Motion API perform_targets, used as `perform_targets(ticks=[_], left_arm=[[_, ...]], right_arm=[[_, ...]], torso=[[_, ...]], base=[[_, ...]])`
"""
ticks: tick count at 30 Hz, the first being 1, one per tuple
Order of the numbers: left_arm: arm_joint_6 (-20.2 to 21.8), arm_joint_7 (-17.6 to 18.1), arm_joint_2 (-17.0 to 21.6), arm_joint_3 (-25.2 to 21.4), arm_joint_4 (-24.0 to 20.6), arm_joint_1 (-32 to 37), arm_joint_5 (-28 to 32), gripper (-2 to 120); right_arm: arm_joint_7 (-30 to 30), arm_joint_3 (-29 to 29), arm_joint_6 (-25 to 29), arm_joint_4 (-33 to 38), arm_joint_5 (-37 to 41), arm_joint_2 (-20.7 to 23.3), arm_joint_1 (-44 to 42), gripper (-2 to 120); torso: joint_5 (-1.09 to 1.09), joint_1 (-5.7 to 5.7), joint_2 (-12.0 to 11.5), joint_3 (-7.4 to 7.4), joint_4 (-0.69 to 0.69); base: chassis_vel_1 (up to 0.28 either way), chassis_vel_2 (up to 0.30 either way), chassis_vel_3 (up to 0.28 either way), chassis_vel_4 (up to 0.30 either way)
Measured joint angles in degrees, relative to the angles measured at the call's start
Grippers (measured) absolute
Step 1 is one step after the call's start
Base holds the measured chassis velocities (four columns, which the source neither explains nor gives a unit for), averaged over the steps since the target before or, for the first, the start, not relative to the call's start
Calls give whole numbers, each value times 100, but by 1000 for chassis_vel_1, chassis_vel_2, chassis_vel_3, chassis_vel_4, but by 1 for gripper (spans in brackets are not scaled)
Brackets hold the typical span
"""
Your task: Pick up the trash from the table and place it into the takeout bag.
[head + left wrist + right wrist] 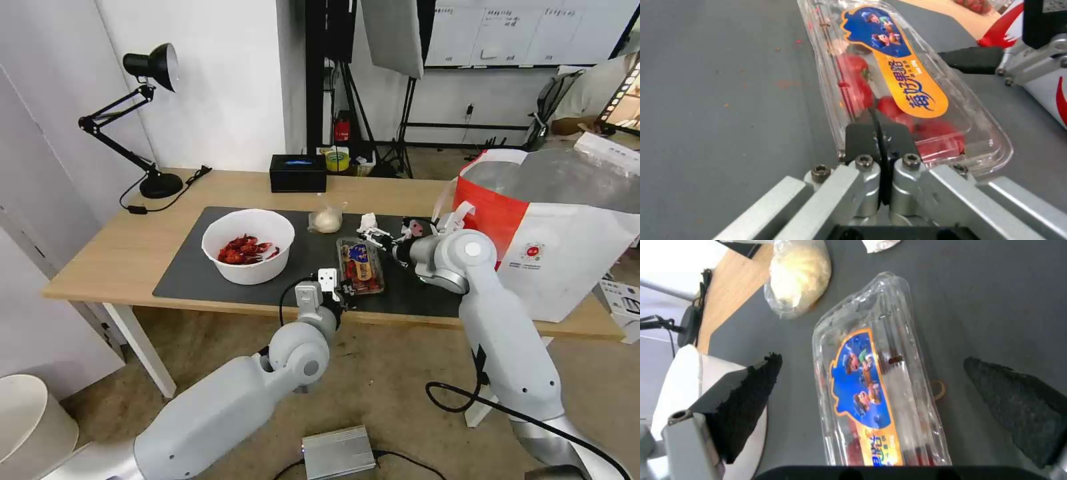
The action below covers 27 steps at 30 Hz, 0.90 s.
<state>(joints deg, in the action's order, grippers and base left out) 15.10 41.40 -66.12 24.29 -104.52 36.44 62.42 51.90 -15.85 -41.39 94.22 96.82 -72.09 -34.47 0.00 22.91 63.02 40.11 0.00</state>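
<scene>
The clear clamshell box [361, 265] with red fruit lies on the dark mat [193, 267] of the table [113, 260]. My left gripper [345, 290] is shut, its fingertips [880, 133] over the box's [907, 83] near corner. My right gripper [379, 237] hangs open over the box's far end, its fingers [751, 396] standing either side of the box [871, 380]. The white bowl [248, 245] of crayfish shells sits left of the box. The small bag with a whitish lump [327, 220] and the crumpled tissue [367, 221] lie behind it. The takeout bag [560, 227] stands open at the table's right end.
A black desk lamp [150, 120] and a black rectangular box [298, 173] stand at the back of the table. A grey power unit [338, 453] and cables lie on the floor in front. Studio stands fill the room behind.
</scene>
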Motion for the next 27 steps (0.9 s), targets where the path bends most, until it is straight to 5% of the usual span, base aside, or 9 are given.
perform_targets(ticks=[27], left_arm=[[-5,6,3,-5,-8,29,-32,0]], right_arm=[[270,166,4,-472,-164,-336,310,100]], torso=[[0,0,0,0,0]], base=[[0,0,0,0]])
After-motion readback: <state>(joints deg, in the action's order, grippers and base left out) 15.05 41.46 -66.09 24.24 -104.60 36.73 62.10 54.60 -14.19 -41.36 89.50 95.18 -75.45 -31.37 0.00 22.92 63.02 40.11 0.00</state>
